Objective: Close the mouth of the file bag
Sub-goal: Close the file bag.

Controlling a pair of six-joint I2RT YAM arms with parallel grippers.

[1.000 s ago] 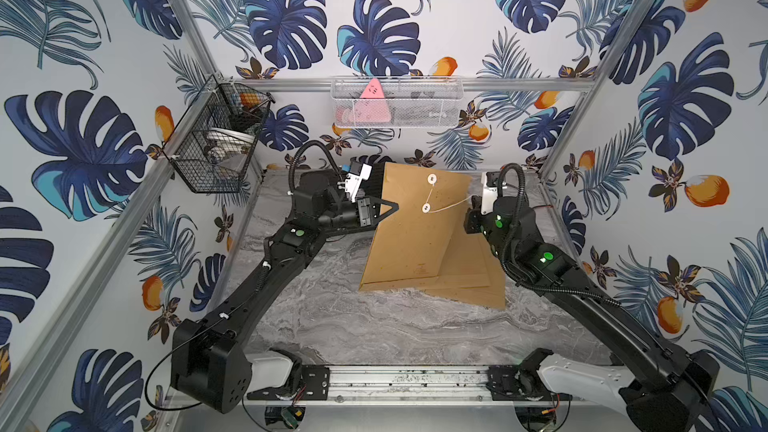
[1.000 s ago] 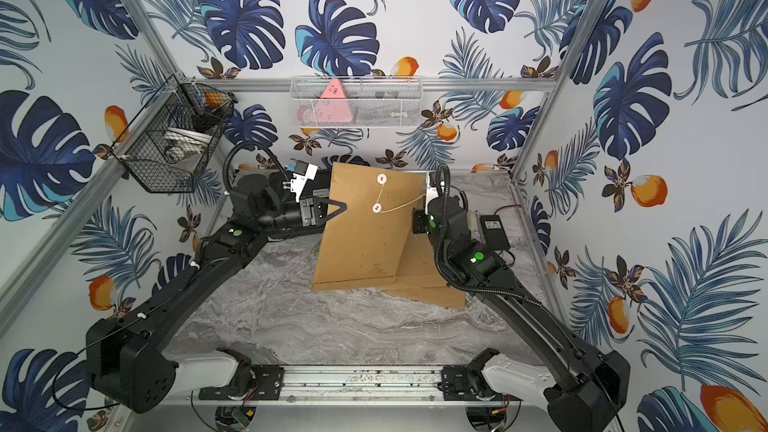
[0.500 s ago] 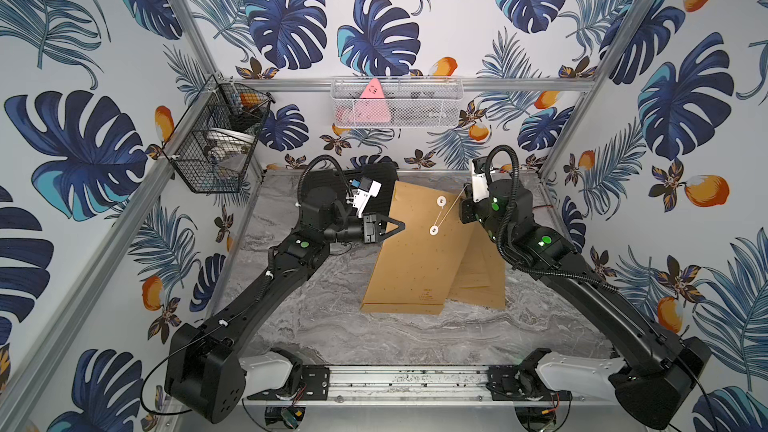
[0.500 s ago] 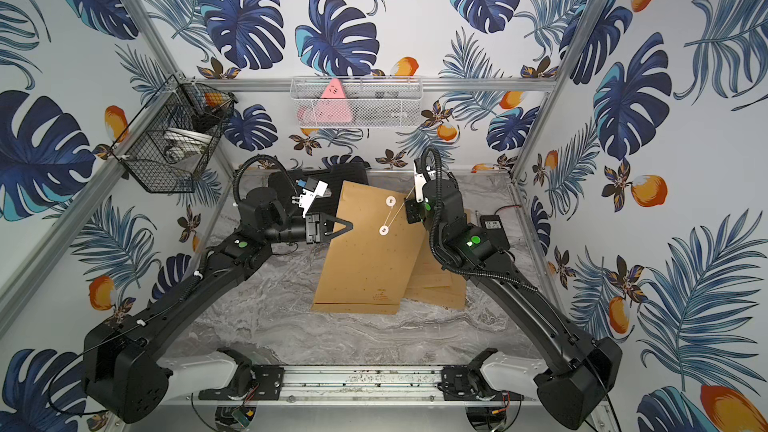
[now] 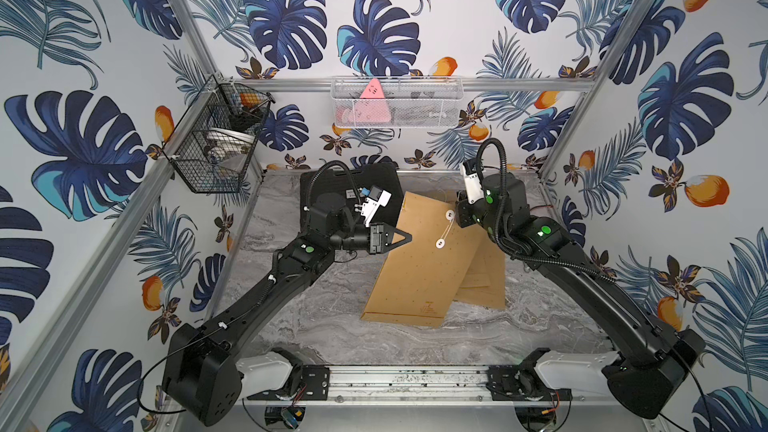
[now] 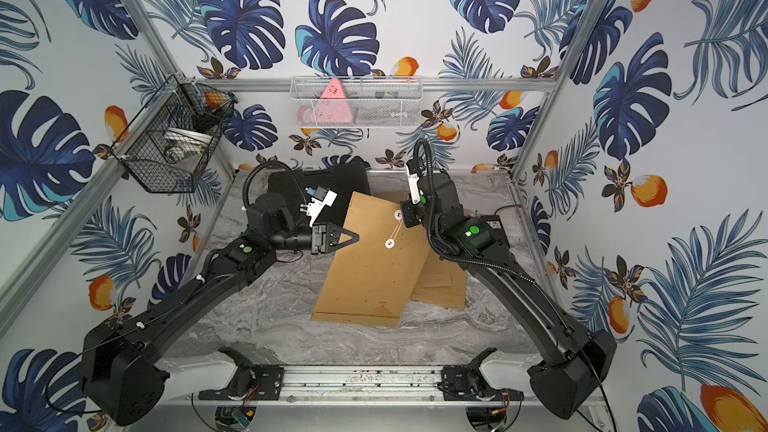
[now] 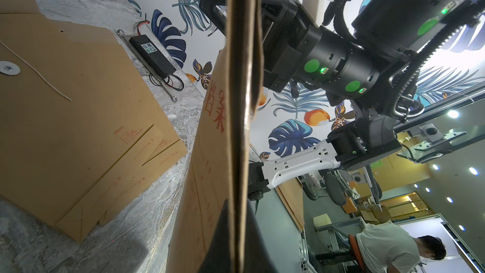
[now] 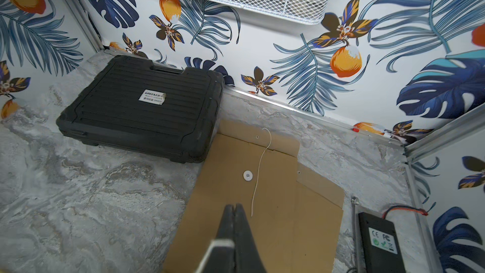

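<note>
Your right tool (image 5: 460,213), pinching the string (image 5: 445,229), has reached the button (image 5: 450,214) just beside it; your left tool (image 5: 404,238) clamps the bag (image 5: 415,276), so winding can continue.

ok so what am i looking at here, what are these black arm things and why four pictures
Two black robot arms, left and right, stand at a grey marble-look table. Two pictures look down from two overhead cameras; the other two come from cameras on the arms' wrists. The left arm's fingers pinch the edge of a brown paper file bag, holding that side up off the table. The right arm's fingers are shut near the bag's top; whether they grip its white string is unclear. More brown paper bags lie flat underneath, and a black plastic tool case sits at the back.
</note>
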